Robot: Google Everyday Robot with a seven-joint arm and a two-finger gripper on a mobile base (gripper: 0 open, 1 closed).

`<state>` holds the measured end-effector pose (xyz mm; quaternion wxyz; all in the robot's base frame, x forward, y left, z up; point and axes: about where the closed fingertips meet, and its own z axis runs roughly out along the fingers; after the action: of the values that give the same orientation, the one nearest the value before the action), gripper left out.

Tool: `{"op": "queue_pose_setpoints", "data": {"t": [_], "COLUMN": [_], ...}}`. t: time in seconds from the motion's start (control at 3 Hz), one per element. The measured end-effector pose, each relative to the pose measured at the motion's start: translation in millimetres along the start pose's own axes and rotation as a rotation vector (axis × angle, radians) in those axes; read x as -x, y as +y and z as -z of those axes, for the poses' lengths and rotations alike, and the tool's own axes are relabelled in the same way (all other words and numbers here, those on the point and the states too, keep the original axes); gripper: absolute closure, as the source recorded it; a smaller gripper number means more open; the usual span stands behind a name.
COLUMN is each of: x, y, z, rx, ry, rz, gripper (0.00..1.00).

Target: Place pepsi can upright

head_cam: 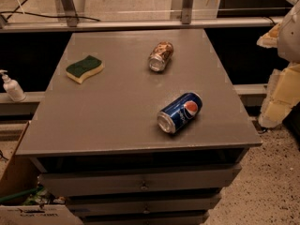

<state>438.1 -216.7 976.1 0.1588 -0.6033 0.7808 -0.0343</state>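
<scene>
The pepsi can (180,112) is blue with a red-white-blue round logo. It lies on its side on the grey table top (117,107), toward the front right, with its silver end facing the front left. My gripper (282,95) shows as pale cream parts at the right edge of the view, beyond the table's right side and well apart from the can. It holds nothing that I can see.
A brown-gold patterned can (161,56) lies on its side at the back middle. A green and yellow sponge (84,69) lies at the back left. A pump bottle (12,87) stands on a ledge left of the table. Drawers (140,184) sit below the top.
</scene>
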Motion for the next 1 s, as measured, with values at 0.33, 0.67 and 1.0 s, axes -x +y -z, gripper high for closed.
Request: {"op": "queue_pose_setpoints", "data": {"t": [0.33, 0.67, 1.0], "x": [0, 7, 21], "y": [0, 6, 17], "z": [0, -5, -18], "rx": [0.0, 0.011, 0.044], "ry": [0.0, -0.021, -0.06], "rz": [0.0, 0.059, 0.177], "gripper": [0.0, 0.0, 0.0]}}
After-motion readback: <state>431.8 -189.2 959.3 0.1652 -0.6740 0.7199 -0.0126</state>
